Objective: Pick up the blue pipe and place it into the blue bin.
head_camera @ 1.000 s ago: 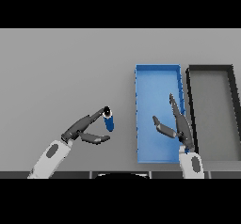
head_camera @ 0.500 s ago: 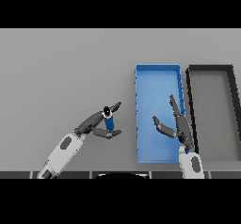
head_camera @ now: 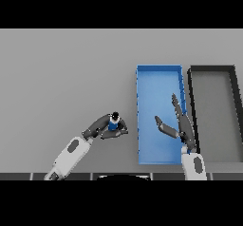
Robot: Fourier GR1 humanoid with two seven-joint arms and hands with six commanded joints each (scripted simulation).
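Blue pipe (head_camera: 113, 123) sat gripped in the left hand's (head_camera: 105, 127) curled fingers; a loose hold could drop it short of the blue bin (head_camera: 159, 73). Right hand (head_camera: 182, 125) hung open.

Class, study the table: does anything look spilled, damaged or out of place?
Nothing stands out. The blue pipe sits in the left hand, left of the blue bin. The dark bin lies square beside it. The right hand hovers open over the blue bin.

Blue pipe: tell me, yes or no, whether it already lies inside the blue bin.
No: the blue pipe sits in the left hand, whose fingers curl round it, over the grey table left of the blue bin.
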